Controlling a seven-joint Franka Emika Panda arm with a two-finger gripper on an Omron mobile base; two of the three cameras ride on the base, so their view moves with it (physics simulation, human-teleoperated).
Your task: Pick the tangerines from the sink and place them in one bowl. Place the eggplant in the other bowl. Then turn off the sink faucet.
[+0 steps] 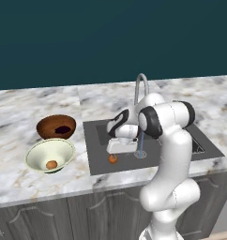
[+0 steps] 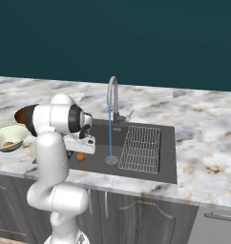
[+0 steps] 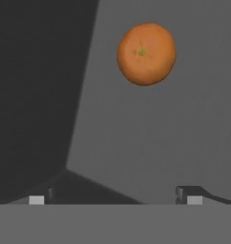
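Observation:
One tangerine (image 1: 113, 159) lies on the floor of the sink (image 1: 99, 161), near its front left corner. My gripper (image 1: 114, 152) hangs just above it, open, with nothing between its fingers; in the hand view the tangerine (image 3: 146, 54) sits ahead of the spread fingertips (image 3: 194, 198). A second tangerine (image 1: 51, 164) rests in the pale cream-green bowl (image 1: 40, 149). The dark eggplant (image 1: 64, 129) lies in the reddish-brown bowl (image 1: 47, 125). Water runs in a thin blue stream (image 1: 141, 143) from the faucet (image 1: 141, 86) to the drain.
Both bowls stand on the marble counter left of the sink. A wire rack (image 2: 141, 147) covers the basin's right side. The basin's left wall (image 3: 41, 86) rises close beside the hand. My arm's elbow (image 1: 169, 122) hangs over the sink's front.

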